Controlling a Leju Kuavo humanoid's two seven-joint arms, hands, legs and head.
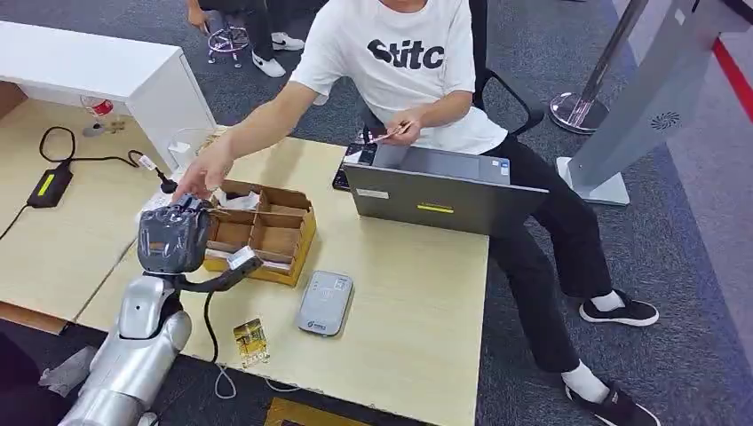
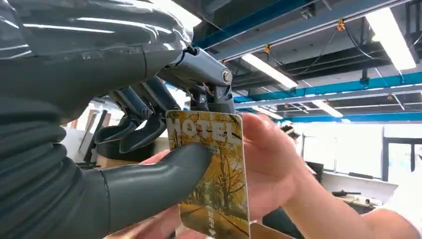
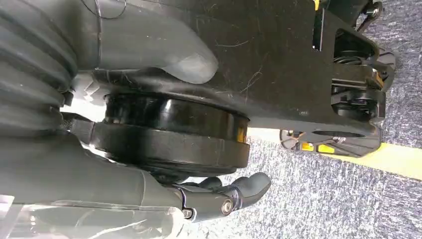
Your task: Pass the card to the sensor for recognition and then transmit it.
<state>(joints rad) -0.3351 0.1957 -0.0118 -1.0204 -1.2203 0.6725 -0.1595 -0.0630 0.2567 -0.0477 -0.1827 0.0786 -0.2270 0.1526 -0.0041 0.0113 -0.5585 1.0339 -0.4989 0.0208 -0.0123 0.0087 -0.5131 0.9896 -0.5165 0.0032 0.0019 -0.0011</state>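
1. The brown cardboard divided box [image 1: 266,232] on the pale wooden bench [image 1: 417,311] has compartments; contents unclear.
2. My left hand [image 1: 174,235] pinches the yellow hotel card [image 2: 213,169] over it; a person's hand [image 2: 271,164] touches the card.
3. The grey card sensor [image 1: 325,303] lies near the box.
4. My right hand [image 3: 219,196] hangs, fingers curled, holding nothing.

Open-plan office or lab: grey carpet floor [image 1: 675,266], wooden worktop [image 1: 417,302] with laptop [image 1: 439,191], office chair [image 1: 497,89], exposed ceiling strip lights [image 2: 268,69] (blue beams).
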